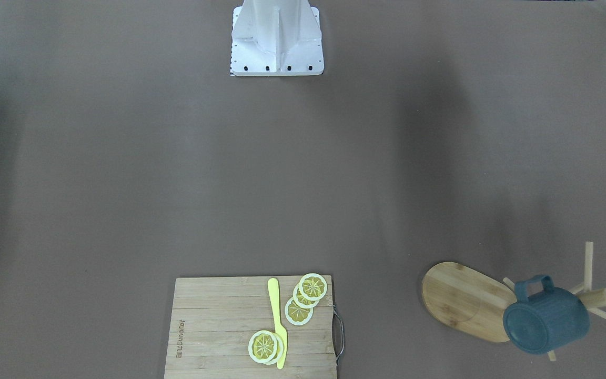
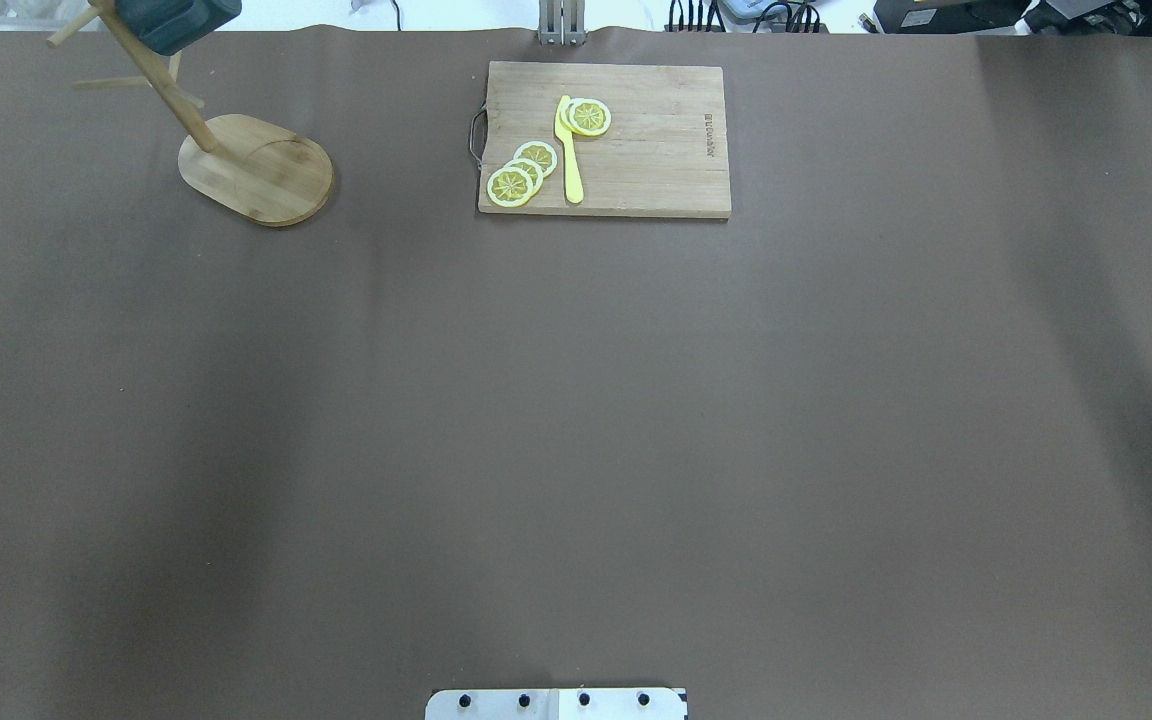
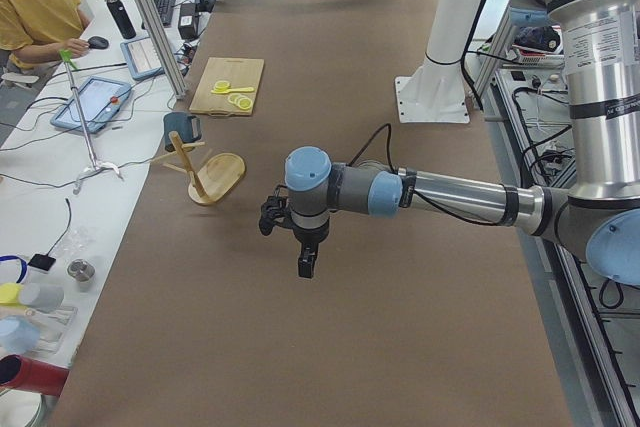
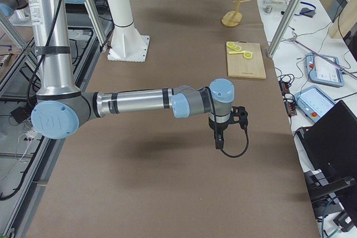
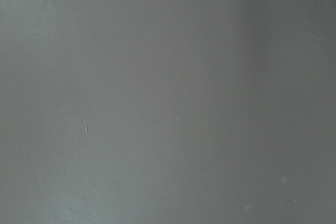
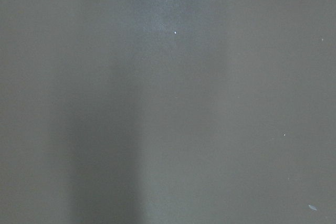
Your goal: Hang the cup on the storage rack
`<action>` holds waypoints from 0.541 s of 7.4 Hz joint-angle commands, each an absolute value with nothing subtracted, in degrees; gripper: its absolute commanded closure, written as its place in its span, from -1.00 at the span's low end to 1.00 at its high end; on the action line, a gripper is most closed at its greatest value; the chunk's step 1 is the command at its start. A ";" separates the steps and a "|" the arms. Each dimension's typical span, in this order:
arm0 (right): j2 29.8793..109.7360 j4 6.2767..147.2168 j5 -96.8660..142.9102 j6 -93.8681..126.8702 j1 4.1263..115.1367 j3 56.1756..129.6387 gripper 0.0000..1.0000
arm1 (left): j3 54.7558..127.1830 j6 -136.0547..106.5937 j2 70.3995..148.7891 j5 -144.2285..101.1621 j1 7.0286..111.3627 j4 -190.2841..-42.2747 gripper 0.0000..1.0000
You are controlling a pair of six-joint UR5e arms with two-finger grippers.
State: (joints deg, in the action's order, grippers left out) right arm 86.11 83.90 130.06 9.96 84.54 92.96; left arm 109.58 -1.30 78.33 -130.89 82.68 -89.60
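The slate-blue cup (image 1: pixel 545 321) hangs on a peg of the bamboo storage rack (image 1: pixel 461 300), tilted, with its handle up by the post. Both show in the overhead view at the far left, the cup (image 2: pixel 176 18) above the rack's oval base (image 2: pixel 256 170). In the exterior left view the cup (image 3: pixel 182 129) is on the rack (image 3: pixel 215 177). My left gripper (image 3: pixel 305 259) hangs over bare table, well away from the rack. My right gripper (image 4: pixel 218 137) hangs over bare table too. I cannot tell whether either is open or shut. Both wrist views show only table surface.
A slatted cutting board (image 2: pixel 636 140) with lemon slices (image 2: pixel 521 172) and a yellow knife (image 2: pixel 568 150) lies at the far middle of the table. The robot's white base (image 1: pixel 276 47) stands at the near edge. An operator (image 3: pixel 35 7) sits beyond the far side.
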 commanded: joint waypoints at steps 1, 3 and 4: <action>86.39 83.94 129.38 8.97 84.55 92.64 -1.00 | 109.51 -1.32 79.97 -133.92 82.62 -91.31 -0.97; 86.31 83.93 129.64 7.56 84.29 91.23 -1.00 | 108.73 -1.32 80.59 -138.94 82.62 -91.76 -0.97; 86.40 83.94 130.07 7.47 84.29 91.32 -1.00 | 107.50 -1.23 80.42 -138.95 82.70 -91.93 -0.97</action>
